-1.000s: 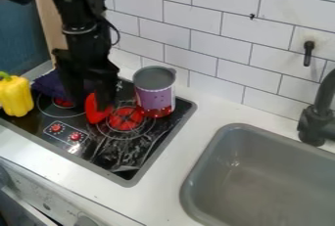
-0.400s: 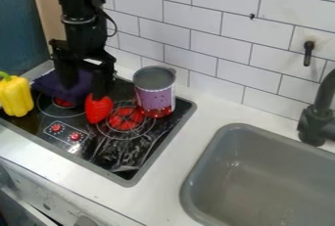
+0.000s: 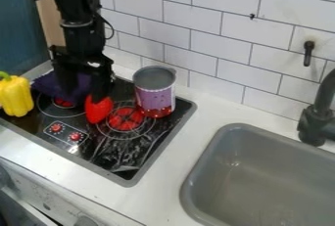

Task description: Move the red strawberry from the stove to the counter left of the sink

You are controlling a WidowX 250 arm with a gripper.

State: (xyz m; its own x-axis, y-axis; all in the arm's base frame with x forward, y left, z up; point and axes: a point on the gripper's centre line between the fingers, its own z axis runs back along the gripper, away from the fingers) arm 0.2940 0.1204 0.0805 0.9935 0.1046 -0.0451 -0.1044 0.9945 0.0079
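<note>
The gripper (image 3: 83, 93) hangs over the back left part of the black stove top, its two fingers apart and open. One finger stands in front of a dark purple cloth (image 3: 47, 84), which also shows between the fingers. The other finger's tip overlaps the top of a red strawberry-like toy (image 3: 98, 111); whether they touch I cannot tell. This toy rests on the stove beside the right-hand red burner. Just right of it stands an upright purple and white can (image 3: 155, 95), grey on top. A yellow bell pepper (image 3: 16, 96) is at the stove's left edge.
The stove top (image 3: 124, 159) has two red knobs printed near its front. A white counter strip (image 3: 190, 144) separates it from a grey sink (image 3: 262, 191) with a black faucet (image 3: 317, 122). White tiled wall rises behind.
The gripper has risen and shifted slightly back and left, uncovering more of the red toy. The toy, can and pepper stay about where they were.
</note>
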